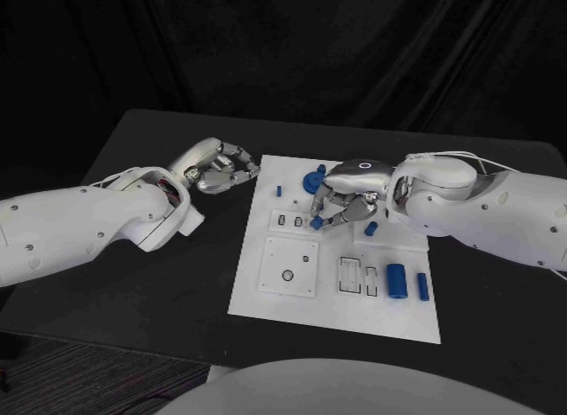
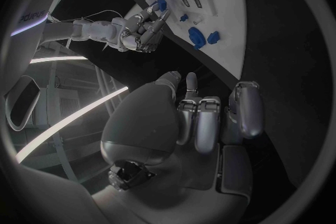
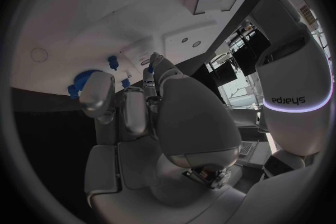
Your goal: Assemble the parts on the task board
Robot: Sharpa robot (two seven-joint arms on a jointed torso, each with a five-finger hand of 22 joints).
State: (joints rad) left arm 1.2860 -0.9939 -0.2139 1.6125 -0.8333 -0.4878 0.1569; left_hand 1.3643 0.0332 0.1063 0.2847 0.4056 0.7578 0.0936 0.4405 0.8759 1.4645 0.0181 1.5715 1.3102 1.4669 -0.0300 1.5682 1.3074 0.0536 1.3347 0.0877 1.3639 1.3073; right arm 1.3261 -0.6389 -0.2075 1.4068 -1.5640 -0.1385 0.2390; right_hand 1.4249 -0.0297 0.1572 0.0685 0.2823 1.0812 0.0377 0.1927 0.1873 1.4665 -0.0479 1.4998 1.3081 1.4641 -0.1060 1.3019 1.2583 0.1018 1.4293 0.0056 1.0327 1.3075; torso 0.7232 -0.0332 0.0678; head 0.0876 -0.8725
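Note:
The white task board (image 1: pixel 359 316) lies in the middle of the black table. My right hand (image 1: pixel 346 201) hovers over its far half and pinches a small blue part (image 1: pixel 317 223) at its fingertips, close above the board; the right wrist view shows that part (image 3: pixel 149 70) between thumb and finger. Beside the hand sit a blue round part (image 1: pixel 312 180), a small blue peg (image 1: pixel 280 190) and another blue piece (image 1: pixel 371 229). Two blue cylinders (image 1: pixel 396 278) lie near the board's right edge. My left hand (image 1: pixel 219 169) hovers off the board's far left corner, fingers curled in, holding nothing.
Rectangular slots (image 1: pixel 350 273) and a square plate with a hole (image 1: pixel 288 275) mark the board's near half. Black table surface (image 1: pixel 134 294) surrounds the board on all sides. My left forearm (image 1: pixel 72 229) lies over the table's left side.

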